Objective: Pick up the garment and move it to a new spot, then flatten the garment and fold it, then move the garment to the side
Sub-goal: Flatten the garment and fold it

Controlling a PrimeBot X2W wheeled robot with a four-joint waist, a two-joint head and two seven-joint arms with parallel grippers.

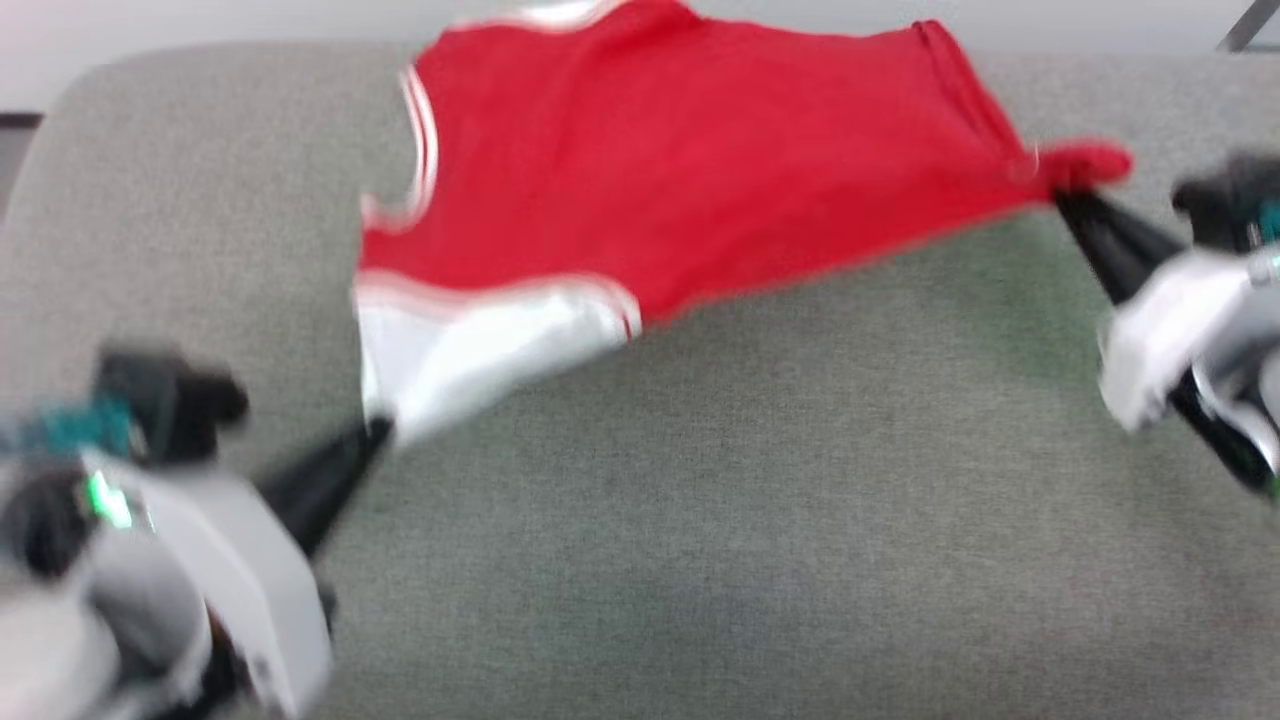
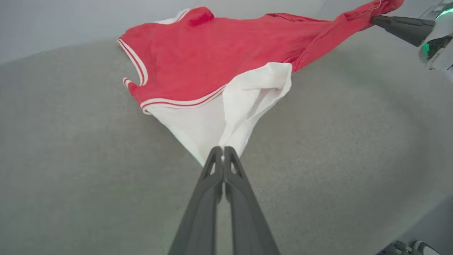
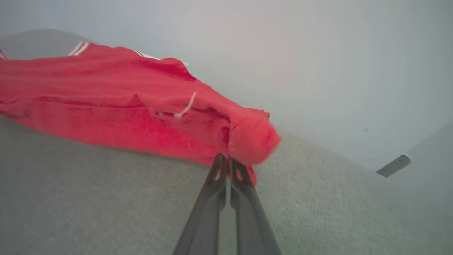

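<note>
Red with a white sleeve, the garment (image 1: 680, 170) is held stretched between the two grippers over the far part of a grey cloth surface (image 1: 750, 500). The tip of the white sleeve is pinched by the left gripper (image 2: 223, 151), whose fingers are pressed together on it. A bunched red corner is clamped at the opposite end by the right gripper (image 3: 226, 161), likewise closed tight.

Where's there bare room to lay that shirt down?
Free: the broad grey surface on the garment's near side, between the left tool and right tool, and the strip to its left. Crowded: the far middle, under the stretched cloth.
</note>
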